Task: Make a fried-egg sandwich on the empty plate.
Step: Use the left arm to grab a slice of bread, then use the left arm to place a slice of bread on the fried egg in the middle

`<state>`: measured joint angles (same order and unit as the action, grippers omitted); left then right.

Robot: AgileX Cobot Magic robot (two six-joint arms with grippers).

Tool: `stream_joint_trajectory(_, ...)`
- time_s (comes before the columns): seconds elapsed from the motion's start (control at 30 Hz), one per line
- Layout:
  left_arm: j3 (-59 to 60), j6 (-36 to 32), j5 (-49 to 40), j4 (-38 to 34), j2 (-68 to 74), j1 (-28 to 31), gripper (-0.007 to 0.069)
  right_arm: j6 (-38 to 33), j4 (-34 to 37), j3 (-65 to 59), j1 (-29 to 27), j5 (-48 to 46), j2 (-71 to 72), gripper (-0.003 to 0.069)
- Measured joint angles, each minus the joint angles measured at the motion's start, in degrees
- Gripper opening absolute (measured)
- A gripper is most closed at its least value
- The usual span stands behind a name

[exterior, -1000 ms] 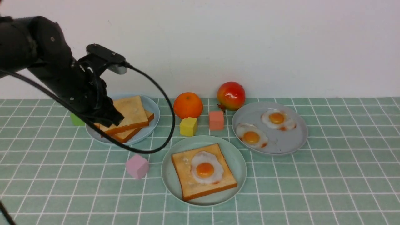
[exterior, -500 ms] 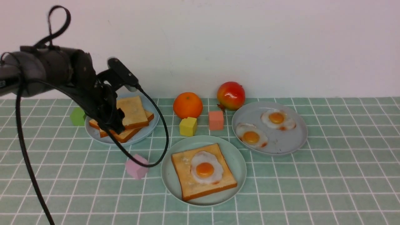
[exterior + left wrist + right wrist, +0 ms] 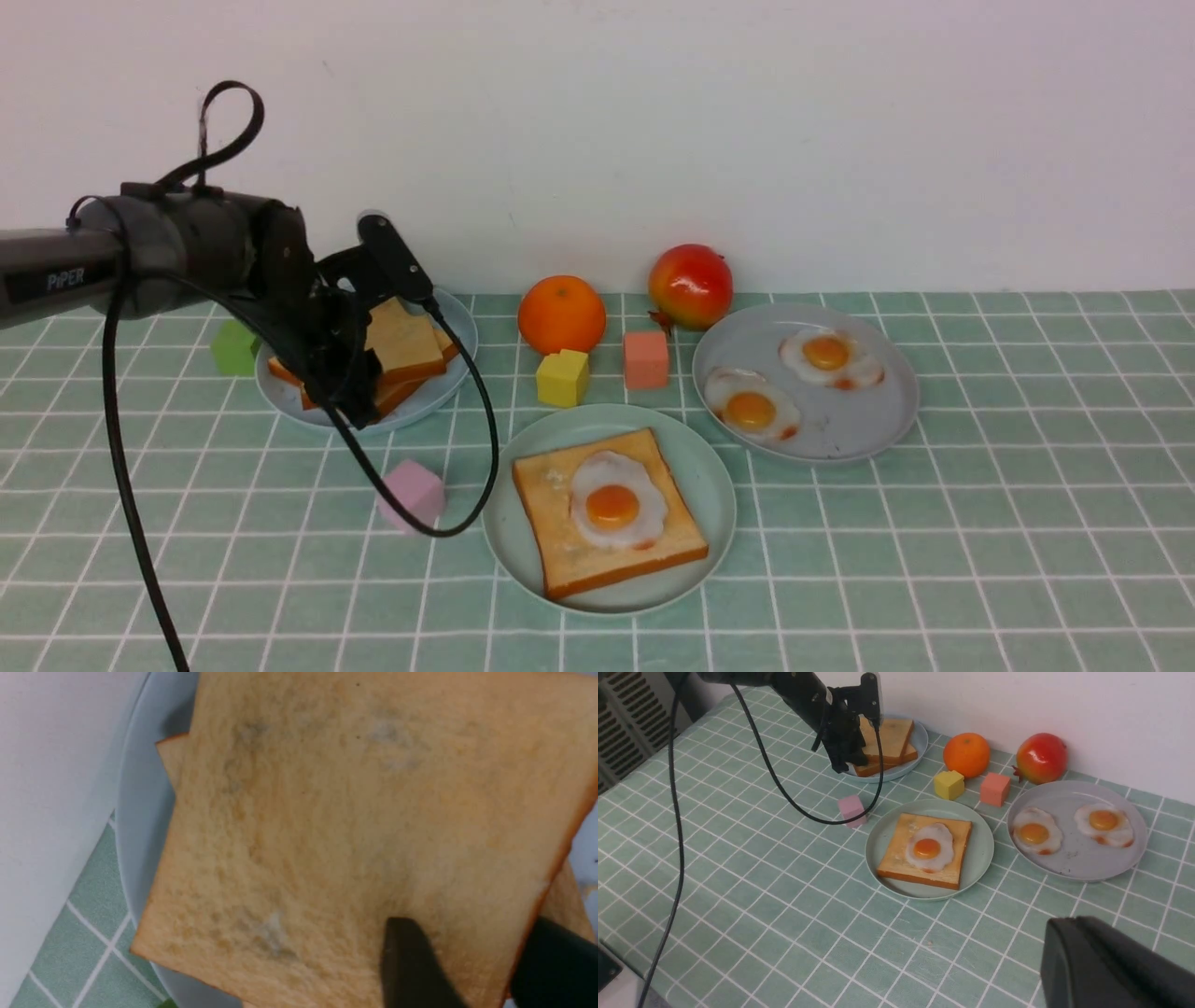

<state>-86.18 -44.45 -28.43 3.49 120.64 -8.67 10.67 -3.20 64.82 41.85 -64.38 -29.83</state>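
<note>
The mint-green plate [image 3: 711, 467] sits front centre and holds one toast slice [image 3: 560, 546] with a fried egg [image 3: 616, 506] on top; it also shows in the right wrist view [image 3: 983, 835]. Two more toast slices are stacked on the pale blue plate [image 3: 450, 373] at the back left. My left gripper [image 3: 358, 392] is down at the top slice [image 3: 406, 338]. In the left wrist view it [image 3: 467, 952] is open, one finger on the slice's face [image 3: 350, 812], the other just past its crust edge. My right gripper [image 3: 1059, 933] is shut and empty above the table's near right.
A grey plate [image 3: 840, 431] with two fried eggs stands at the right. An orange [image 3: 561, 314], a red fruit [image 3: 691, 286], and yellow [image 3: 562, 378], salmon [image 3: 646, 359], pink [image 3: 411, 493] and green [image 3: 233, 347] blocks lie around the plates. The left arm's cable [image 3: 467, 467] hangs near the pink block.
My left arm has come down and swung right over the pale blue plate, bringing its fingers onto the top toast slice's near edge. The top slice has shifted slightly.
</note>
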Motion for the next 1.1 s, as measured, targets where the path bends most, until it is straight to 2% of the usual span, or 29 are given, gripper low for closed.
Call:
stream_joint_trajectory(0.1, 0.0, -0.2, -0.1, 0.3, 0.0, 0.0, 0.0154, 0.0, 0.5, 0.0, 0.0, 0.0, 0.0, 0.0001)
stream_joint_trajectory(0.2, 0.0, -0.3, -0.3, 0.6, 0.0, -0.1, 0.0096, 0.0, 0.6, 0.0, 0.0, 0.0, 0.0, 0.0001)
stream_joint_trajectory(0.4, 0.1, 0.0, -3.3, 1.4, -2.4, -1.6, 0.0088, 0.0, 1.6, 0.0, 0.0, 0.0, 0.0, 0.0002)
stream_joint_trajectory(0.63, 0.5, 9.5, -9.8, 1.4, -12.3, -6.9, 0.0078, 0.0, 1.5, 0.0, 0.0, -1.6, 0.0, 0.0004)
stream_joint_trajectory(0.73, 1.3, 11.3, -12.2, 1.6, -15.5, -10.4, 0.0076, 0.0, 0.8, 0.0, 0.0, -3.2, 0.1, 0.0005)
stream_joint_trajectory(0.83, 5.6, 15.0, -13.4, 1.6, -19.4, -18.7, 0.0071, 0.0, -0.6, 0.0, 0.0, -5.5, 0.2, 0.0008)
stream_joint_trajectory(0.87, 7.2, 16.1, -13.1, 1.7, -20.2, -21.3, 0.0069, 0.0, -0.9, 0.0, 0.0, -6.1, 0.2, 0.0009)
stream_joint_trajectory(0.9, 7.2, 16.3, -13.0, 1.7, -20.3, -21.3, 0.0069, 0.0, -0.9, 0.0, 0.0, -6.3, 0.2, 0.0009)
stream_joint_trajectory(1.03, 13.5, 20.9, -9.5, 4.8, -20.6, -31.7, 0.0069, 0.0, -1.3, 0.0, 0.0, -7.9, 0.3, 0.0011)
stream_joint_trajectory(1.1, 14.3, 22.1, -8.9, 6.4, -20.2, -33.6, 0.0069, 0.0, -1.3, 0.0, 0.0, -8.2, 0.5, 0.0013)
